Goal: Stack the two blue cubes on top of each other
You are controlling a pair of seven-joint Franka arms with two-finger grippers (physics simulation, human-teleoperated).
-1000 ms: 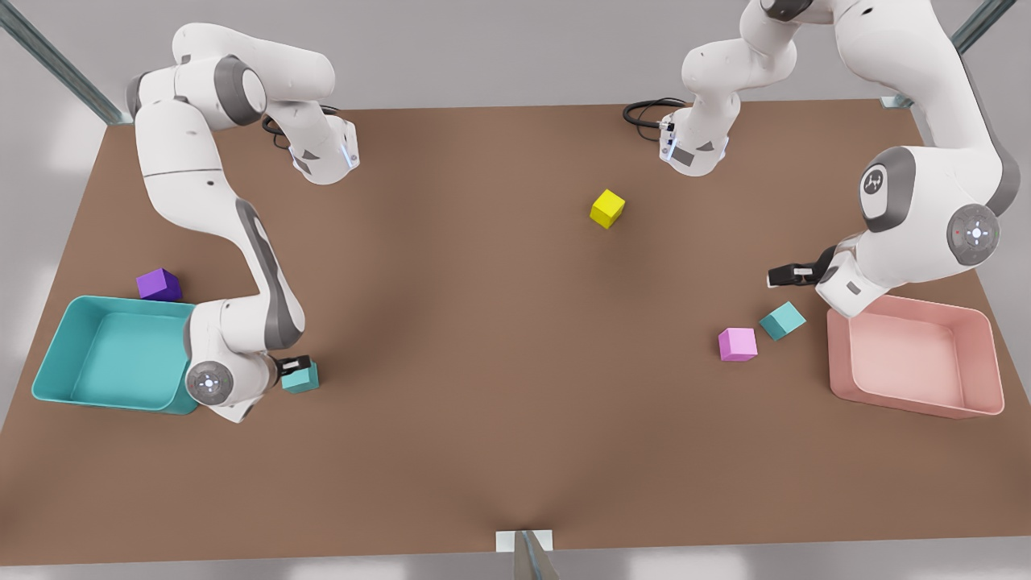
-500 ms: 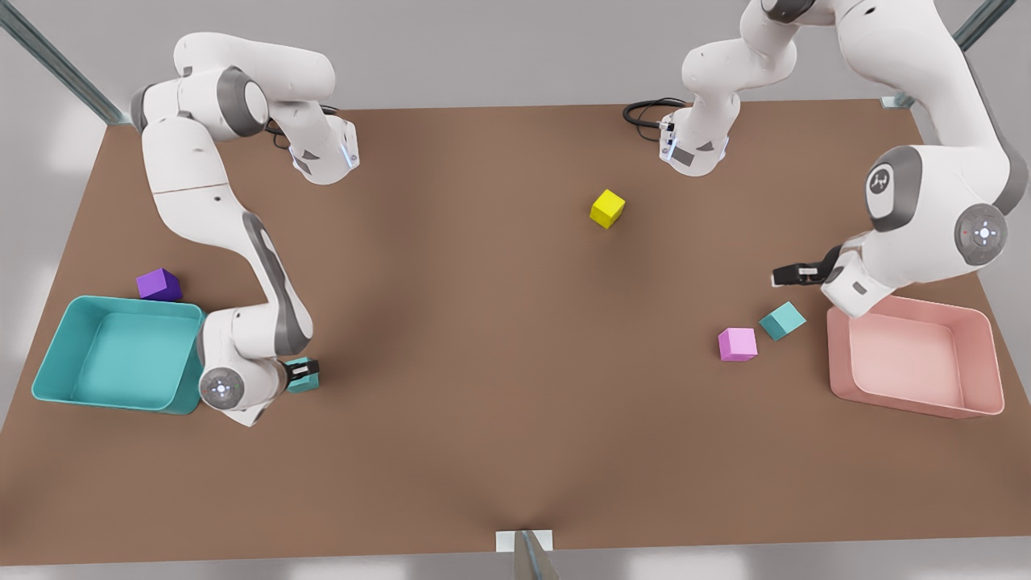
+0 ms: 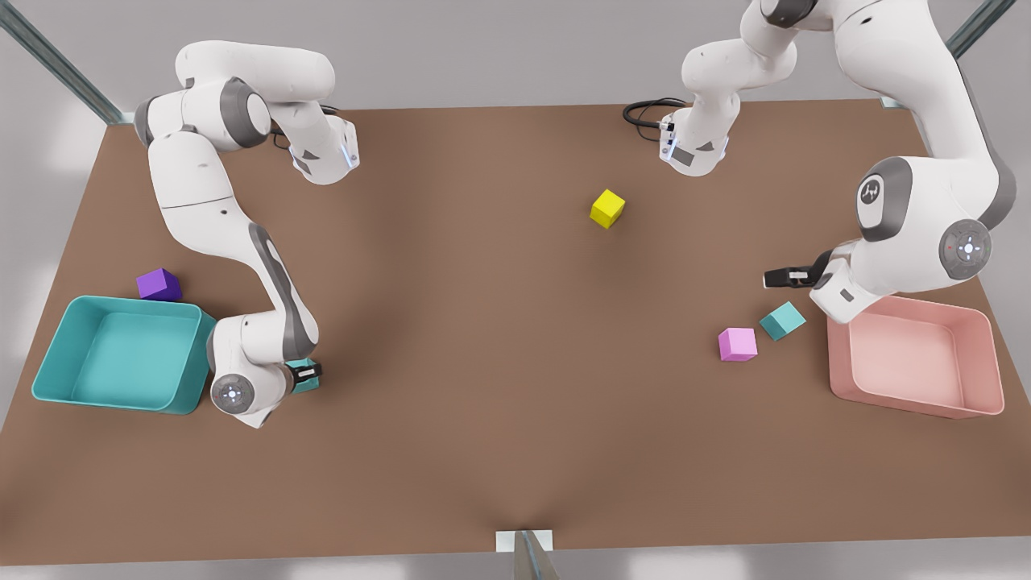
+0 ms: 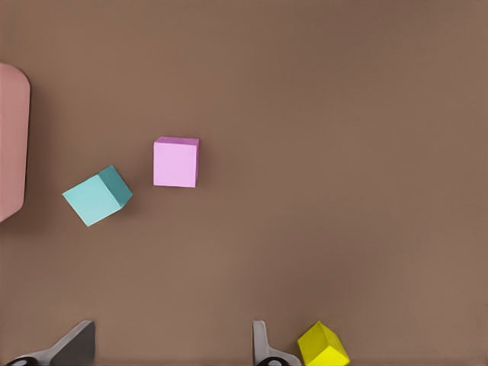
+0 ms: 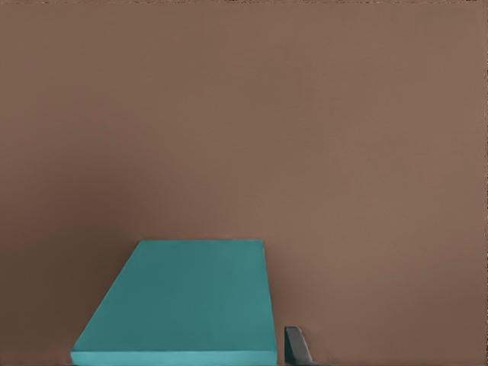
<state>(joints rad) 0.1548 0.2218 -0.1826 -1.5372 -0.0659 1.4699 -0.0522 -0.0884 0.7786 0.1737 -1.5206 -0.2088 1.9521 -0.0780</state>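
**A:** Two teal cubes, well apart, both resting on the counter (image 3: 483,362). Where is each arm?

**B:** The right pincer (image 3: 308,371) is at the front view's left, low over the first blue cube (image 5: 183,301), which sits just beside the teal tray (image 3: 113,403). In the right wrist view that cube's top face looms large and close.

**A:** Is it pinched?

**B:** I cannot tell whether that pincer is pressed onto it or merely around it.

**A:** And the other side?

**B:** The left pincer (image 3: 777,277) hangs at the front view's right, above the counter and near the second blue cube (image 3: 782,321) but not over it. In the left wrist view its fingers (image 4: 76,345) are spread wide with nothing between them.

**A:** What lies around that second cube?

**B:** It sits turned at an angle between a pink cube (image 3: 737,344) and the pink tray (image 3: 836,354), close to both but touching neither.

**A:** Anything else on the counter?

**B:** A yellow cube (image 3: 607,209) stands alone toward the far middle, and a purple cube (image 3: 159,284) sits just behind the teal tray's far rim. Neither tray holds anything.
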